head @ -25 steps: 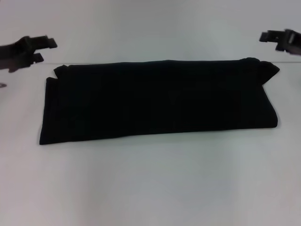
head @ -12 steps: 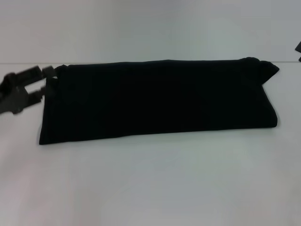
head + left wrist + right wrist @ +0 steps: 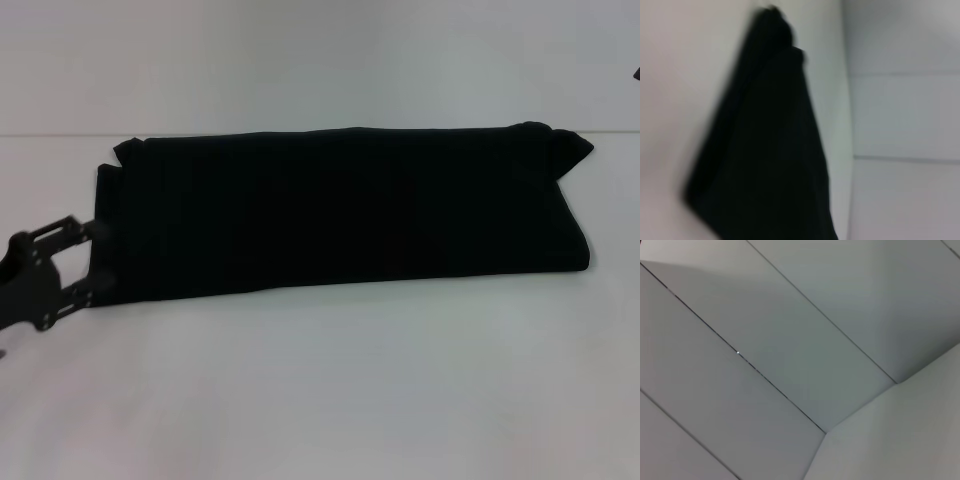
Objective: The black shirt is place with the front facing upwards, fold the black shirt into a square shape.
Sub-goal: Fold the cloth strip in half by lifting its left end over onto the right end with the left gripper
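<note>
The black shirt (image 3: 340, 210) lies on the white table, folded into a long flat band running left to right; no lettering or label shows. It also shows in the left wrist view (image 3: 770, 150) as a dark tapering shape. My left gripper (image 3: 95, 258) is open at the shirt's near left corner, with its two fingertips at the shirt's left edge. Whether it touches the cloth I cannot tell. Only a dark sliver of my right gripper (image 3: 637, 72) shows at the far right edge, well away from the shirt.
The white table (image 3: 330, 390) stretches in front of the shirt. A pale wall rises behind its back edge (image 3: 60, 133). The right wrist view shows only grey wall panels (image 3: 790, 340).
My left gripper has moved from the shirt's far left corner down along its left edge to the near left corner. My right gripper has moved out past the right edge of the view.
</note>
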### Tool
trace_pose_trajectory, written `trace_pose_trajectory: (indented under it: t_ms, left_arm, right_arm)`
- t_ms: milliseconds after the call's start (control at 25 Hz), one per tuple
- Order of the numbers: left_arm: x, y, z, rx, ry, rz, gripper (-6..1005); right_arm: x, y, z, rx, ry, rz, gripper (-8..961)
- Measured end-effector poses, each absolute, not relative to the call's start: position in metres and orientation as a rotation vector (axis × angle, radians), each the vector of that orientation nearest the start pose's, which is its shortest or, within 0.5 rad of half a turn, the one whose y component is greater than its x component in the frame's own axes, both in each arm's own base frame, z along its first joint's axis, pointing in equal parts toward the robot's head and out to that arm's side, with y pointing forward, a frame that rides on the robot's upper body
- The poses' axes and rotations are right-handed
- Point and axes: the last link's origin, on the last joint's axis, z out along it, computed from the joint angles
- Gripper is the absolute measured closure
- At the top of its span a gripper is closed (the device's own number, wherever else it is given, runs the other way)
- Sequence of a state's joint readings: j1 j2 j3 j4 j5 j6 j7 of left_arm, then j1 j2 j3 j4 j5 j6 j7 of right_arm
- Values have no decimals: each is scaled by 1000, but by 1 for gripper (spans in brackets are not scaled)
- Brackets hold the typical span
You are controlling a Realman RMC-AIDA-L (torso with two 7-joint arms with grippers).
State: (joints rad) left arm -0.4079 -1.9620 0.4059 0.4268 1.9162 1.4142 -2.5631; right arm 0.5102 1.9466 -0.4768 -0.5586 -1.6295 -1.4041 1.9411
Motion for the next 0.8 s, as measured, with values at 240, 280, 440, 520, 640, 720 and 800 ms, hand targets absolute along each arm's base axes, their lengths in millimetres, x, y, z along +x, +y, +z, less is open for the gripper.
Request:
trace_pose_trajectory:
  t_ms: [240, 280, 440, 520, 640, 720, 800]
  left_arm:
    - [-371, 301, 43, 1367, 2701, 1375, 322]
    - [-374, 301, 42, 1339, 2726, 1380, 322]
    - [-383, 302, 36, 1262, 2820, 1359, 322]
    - [-384, 302, 35, 1254, 2834, 1353, 322]
    - [-388, 303, 34, 1226, 2876, 1353, 322]
    - [-390, 304, 34, 1212, 2890, 1358, 322]
    - [-391, 305, 34, 1198, 2898, 1370, 322]
  right_arm:
    - [299, 372, 111, -1902, 1314, 1300, 254]
    - [299, 372, 111, -1900, 1314, 1301, 254]
    - [300, 371, 112, -1898, 1314, 1300, 254]
    - [300, 371, 112, -1897, 1314, 1302, 254]
    - [301, 370, 113, -1892, 1315, 1306, 255]
    - [301, 370, 113, -1891, 1315, 1308, 255]
    - [301, 369, 112, -1891, 1317, 1309, 255]
